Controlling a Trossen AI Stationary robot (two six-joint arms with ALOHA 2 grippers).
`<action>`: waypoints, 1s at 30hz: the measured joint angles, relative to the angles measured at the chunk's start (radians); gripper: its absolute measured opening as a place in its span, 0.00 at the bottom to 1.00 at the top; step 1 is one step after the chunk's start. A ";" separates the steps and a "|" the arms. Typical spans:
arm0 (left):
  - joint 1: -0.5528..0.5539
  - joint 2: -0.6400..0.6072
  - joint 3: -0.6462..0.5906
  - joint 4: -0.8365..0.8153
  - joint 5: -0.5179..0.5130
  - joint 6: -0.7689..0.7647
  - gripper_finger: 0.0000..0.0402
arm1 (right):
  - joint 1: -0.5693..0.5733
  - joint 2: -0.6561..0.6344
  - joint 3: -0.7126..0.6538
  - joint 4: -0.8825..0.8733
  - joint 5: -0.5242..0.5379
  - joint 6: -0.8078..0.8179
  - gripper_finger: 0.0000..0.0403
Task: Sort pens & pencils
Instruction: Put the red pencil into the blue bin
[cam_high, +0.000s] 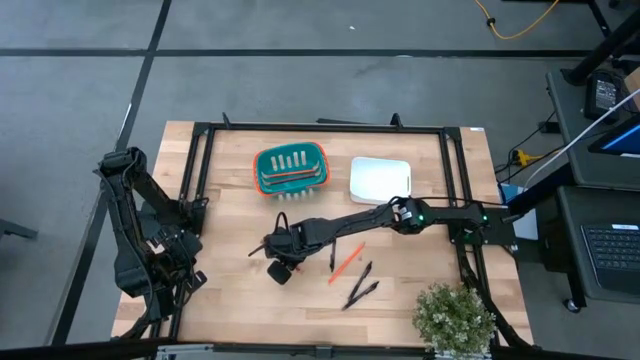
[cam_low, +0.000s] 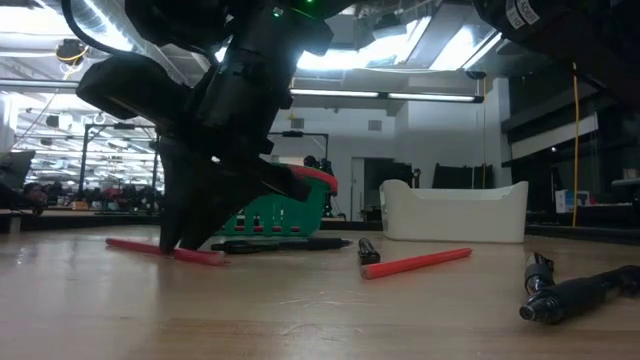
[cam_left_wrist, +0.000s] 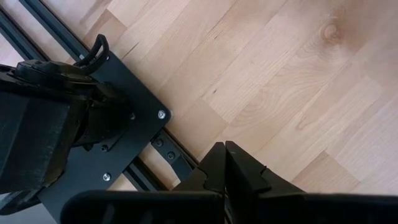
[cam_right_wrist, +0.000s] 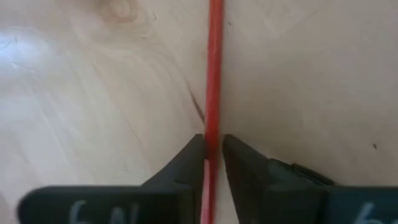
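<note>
one pencil (cam_right_wrist: 214, 74) between the right gripper (cam_right_wrist: 214, 152) fingers, flat on the table (cam_high: 230, 300)
left gripper (cam_left_wrist: 225, 163) waited shut at the table's left edge; right fingers straddled the pencil closely (grip uncertain), left of the loose pens (cam_high: 360, 285), so the pick seemed in hand; next, probably close, lift, carry to the teal basket (cam_high: 291, 170).

Two loose pencils (cam_high: 347, 262), three loose pens (cam_high: 362, 290), two bins (cam_high: 380, 180).

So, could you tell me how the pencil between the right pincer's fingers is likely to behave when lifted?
The pencil looks thin and straight, so it is probably stiff and light. Its slim round shape may roll if nudged on the table. The right pincer straddles it narrowly, so it may pivot when lifted.
</note>
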 joint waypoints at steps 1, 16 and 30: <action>0.000 0.000 0.000 0.000 0.000 0.000 0.00 | 0.000 0.000 0.000 0.000 0.002 0.000 0.19; 0.000 0.000 0.000 0.000 -0.012 0.017 0.00 | -0.001 0.045 0.007 -0.032 -0.037 0.056 0.19; 0.000 0.002 0.000 0.001 -0.016 0.022 0.00 | 0.001 0.051 0.019 -0.048 -0.035 0.082 0.19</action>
